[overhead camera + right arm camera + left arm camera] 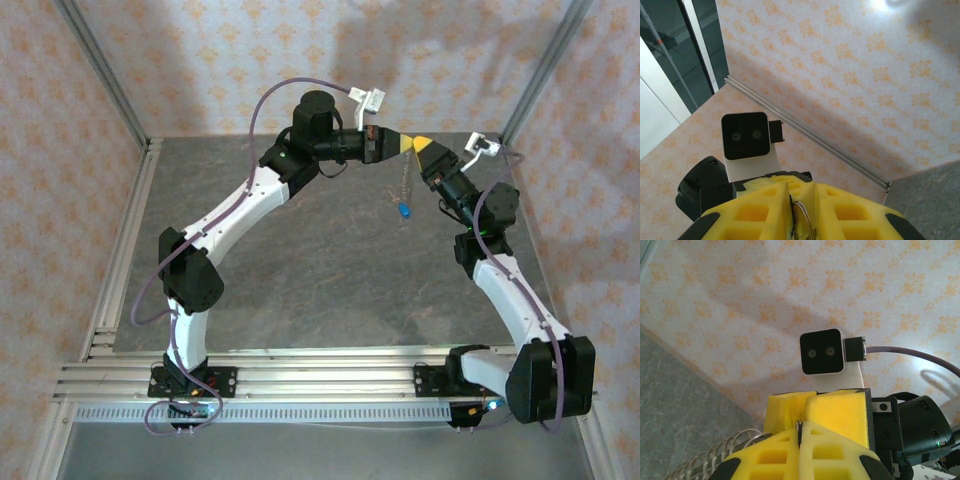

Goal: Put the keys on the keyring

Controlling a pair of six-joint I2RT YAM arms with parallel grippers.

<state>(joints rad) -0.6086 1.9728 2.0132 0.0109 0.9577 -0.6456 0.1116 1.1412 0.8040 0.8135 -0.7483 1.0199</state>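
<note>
My two grippers meet tip to tip above the back of the table. The left gripper (404, 143) has its yellow fingers (840, 455) pressed together on a thin metal edge of the keyring (722, 454), whose wire coils trail off to the lower left. The right gripper (425, 147) faces it, its jaws nearly closed with a wire loop of the keyring (809, 221) between them. In the top view the keyring (402, 182) hangs below the fingertips. A small blue-headed key (403, 211) dangles at its lower end.
The grey stone-look table (300, 270) lies below, with patterned walls behind and at both sides. Metal frame posts (100, 70) stand at the back corners and a rail (300, 375) runs along the near edge. Each wrist camera (822, 352) sits close to the other's fingers.
</note>
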